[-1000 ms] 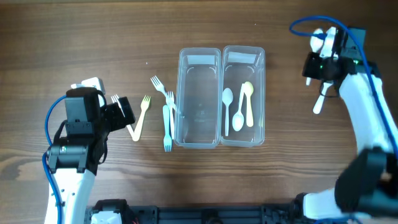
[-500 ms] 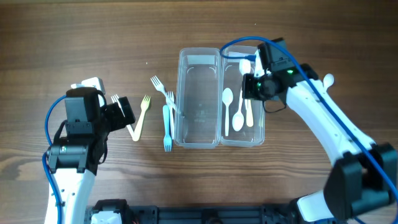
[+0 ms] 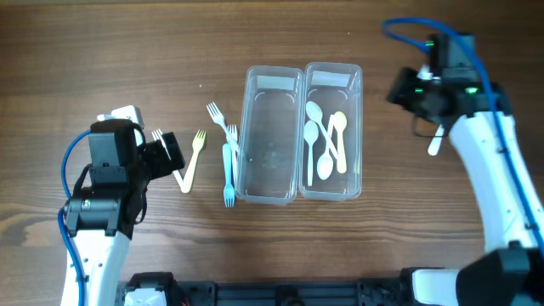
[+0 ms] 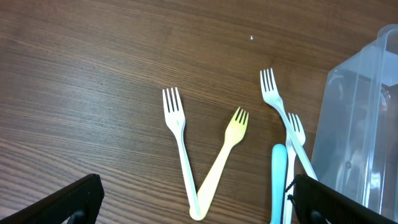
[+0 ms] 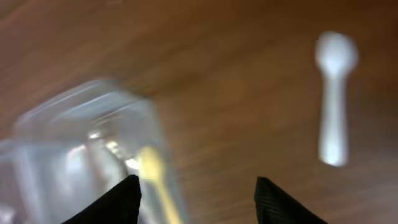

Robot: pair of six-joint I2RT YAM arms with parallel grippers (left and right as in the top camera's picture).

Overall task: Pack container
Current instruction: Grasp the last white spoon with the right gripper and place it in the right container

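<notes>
No readable text, label, brand, number or sign appears anywhere.

Plastic on wood
Clear, glossy plastic container (image 3: 272,127); smooth plastic forks (image 4: 180,134) and spoons (image 3: 312,134); matt, grained wooden desk (image 3: 102,51).

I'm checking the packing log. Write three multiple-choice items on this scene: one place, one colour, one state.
1. The packed spoons lie in the container's: A left tub, B right tub, C both tubs.
2. The fork meeting the white fork in a V is: A yellow, B red, C green.
3. The right gripper is: A shut on a spoon, B shut on a fork, C open.
B, the left tub is bare; A, seen from the left wrist; C, fingers apart, nothing between.
</notes>
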